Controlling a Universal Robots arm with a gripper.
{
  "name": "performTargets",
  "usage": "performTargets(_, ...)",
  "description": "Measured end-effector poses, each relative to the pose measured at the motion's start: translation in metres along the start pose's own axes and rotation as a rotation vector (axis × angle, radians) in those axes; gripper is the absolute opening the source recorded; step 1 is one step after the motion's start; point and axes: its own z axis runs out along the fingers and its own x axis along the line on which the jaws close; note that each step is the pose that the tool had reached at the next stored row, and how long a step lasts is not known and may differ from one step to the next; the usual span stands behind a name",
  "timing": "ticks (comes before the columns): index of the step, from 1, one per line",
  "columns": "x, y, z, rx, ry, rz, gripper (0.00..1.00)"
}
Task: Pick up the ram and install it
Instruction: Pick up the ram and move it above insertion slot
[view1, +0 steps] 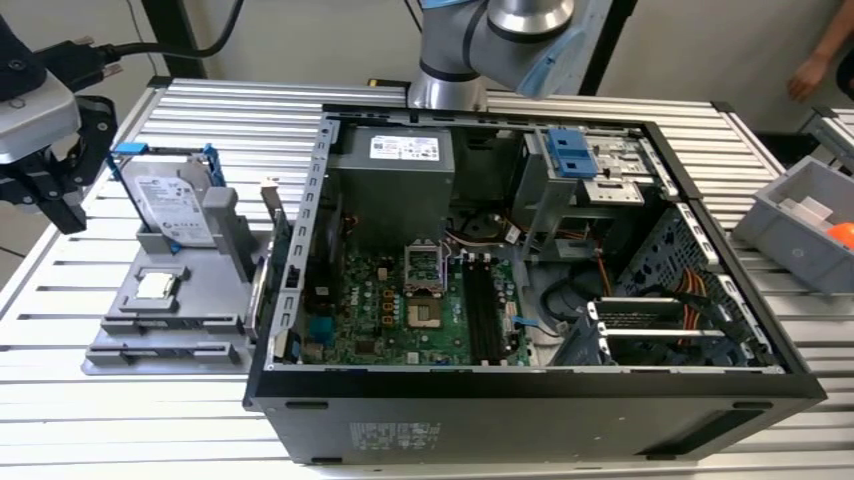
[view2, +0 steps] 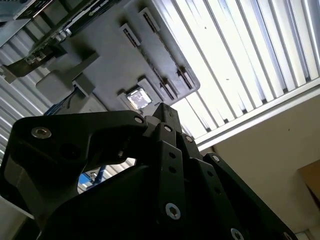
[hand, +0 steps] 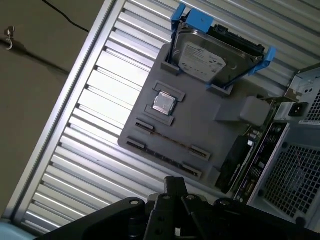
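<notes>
My gripper (view1: 63, 212) hangs at the exterior view's left, above the slatted table and just left of a grey parts fixture (view1: 187, 335). In both wrist views its black fingertips (hand: 175, 184) (view2: 165, 111) meet with nothing between them, so it looks shut and empty. On the fixture (hand: 210, 132), a thin dark line between two end clips appears to be the ram (hand: 170, 141) standing on edge. I cannot make it out more clearly. The gripper is apart from it, higher up and off to the side.
A silver hard drive (view1: 174, 205) in a blue bracket and a small square chip (view1: 154, 285) sit on the fixture. An expansion card (view1: 274, 255) stands beside the open computer case (view1: 534, 390). Black motherboard slots (view1: 481, 310) lie inside. A grey bin (view1: 801, 225) and a hand (view1: 814, 70) are at the right.
</notes>
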Motion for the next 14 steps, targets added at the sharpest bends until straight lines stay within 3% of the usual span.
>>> performTargets(14,0.0,0.0,0.0,-0.0003,0.001,-0.021,0.0)
